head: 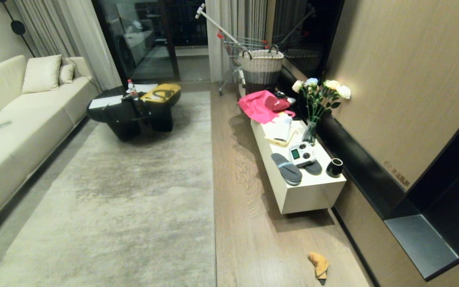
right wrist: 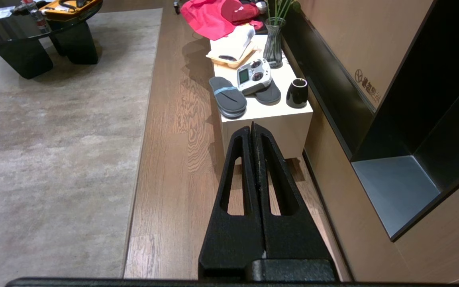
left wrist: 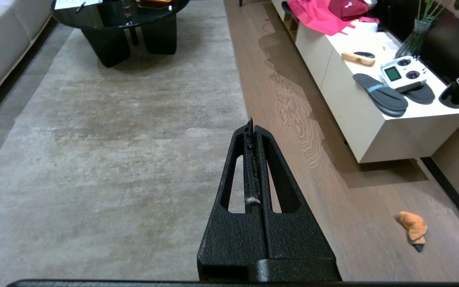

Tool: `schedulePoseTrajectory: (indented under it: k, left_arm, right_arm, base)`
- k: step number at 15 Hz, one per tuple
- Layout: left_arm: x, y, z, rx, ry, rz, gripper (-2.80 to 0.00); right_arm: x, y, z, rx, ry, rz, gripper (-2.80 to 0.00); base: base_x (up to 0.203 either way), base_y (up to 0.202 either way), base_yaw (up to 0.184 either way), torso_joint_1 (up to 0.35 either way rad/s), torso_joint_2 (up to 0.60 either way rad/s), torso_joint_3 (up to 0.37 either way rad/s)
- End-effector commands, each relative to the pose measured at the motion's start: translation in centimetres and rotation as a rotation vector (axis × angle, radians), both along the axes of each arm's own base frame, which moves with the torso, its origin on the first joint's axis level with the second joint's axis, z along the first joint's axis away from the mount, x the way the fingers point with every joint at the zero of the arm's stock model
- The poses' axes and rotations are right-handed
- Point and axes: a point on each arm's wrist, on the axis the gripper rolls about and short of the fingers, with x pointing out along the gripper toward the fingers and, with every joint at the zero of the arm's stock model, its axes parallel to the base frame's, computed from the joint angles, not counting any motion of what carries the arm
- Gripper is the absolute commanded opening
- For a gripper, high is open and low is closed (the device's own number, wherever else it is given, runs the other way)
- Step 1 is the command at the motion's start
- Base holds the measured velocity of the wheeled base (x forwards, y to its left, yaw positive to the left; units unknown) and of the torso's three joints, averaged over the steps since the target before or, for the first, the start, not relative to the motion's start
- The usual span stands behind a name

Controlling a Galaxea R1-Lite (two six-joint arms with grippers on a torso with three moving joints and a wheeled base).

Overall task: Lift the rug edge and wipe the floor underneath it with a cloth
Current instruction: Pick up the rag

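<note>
A large pale grey-beige rug lies flat, and its long rug edge [head: 213, 199] [left wrist: 249, 135] [right wrist: 136, 191] runs beside a strip of wood-plank floor [head: 249, 223] [left wrist: 353, 207] [right wrist: 173, 179]. A small orange cloth [head: 319, 265] [left wrist: 413, 229] lies crumpled on the planks near the wall, apart from the rug. Neither arm shows in the head view. My left gripper [left wrist: 252, 121] is shut and empty, held high above the rug edge. My right gripper [right wrist: 252, 125] is shut and empty too, above the planks in front of the white bench.
A low white bench [head: 313, 193] along the right wall carries slippers [head: 286, 168], a remote controller, a black cup, a flower vase [head: 310, 133] and pink fabric [head: 257, 105]. A black coffee table [head: 134, 109] stands on the rug's far end. A cream sofa [head: 14, 119] lines the left.
</note>
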Motion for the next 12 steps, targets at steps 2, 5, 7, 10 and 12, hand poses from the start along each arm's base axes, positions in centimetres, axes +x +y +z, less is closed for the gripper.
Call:
schedulePoseTrajectory:
  k: [2,5,7,10,12]
  left_arm:
    - [0.01,0.00,0.00,0.001,0.001,0.000,-2.80]
    - [0.01,0.00,0.00,0.001,0.001,0.000,-2.80]
    - [0.01,0.00,0.00,-0.001,0.001,0.000,-2.80]
    - [0.00,0.00,0.00,-0.001,0.000,0.000,-2.80]
    - [0.00,0.00,0.00,-0.001,0.000,0.000,-2.80]
  right_arm:
    - [0.00,0.00,0.00,0.001,0.000,0.000,-2.80]
    - [0.00,0.00,0.02,0.000,-0.002,0.000,-2.80]
    - [0.00,0.00,0.02,0.001,-0.002,0.000,-2.80]
    - [0.00,0.00,0.04,0.004,-0.003,0.000,-2.80]
    - [0.00,0.00,0.02,0.004,-0.002,0.000,-2.80]
  base:
    - [0.000,0.000,0.000,0.000,0.00,0.000]
    - [0.000,0.000,0.000,0.000,0.00,0.000]
    - [0.000,0.000,0.000,0.000,0.00,0.000]
    - [0.000,0.000,0.000,0.000,0.00,0.000]
    - [0.000,0.000,0.000,0.000,0.00,0.000]
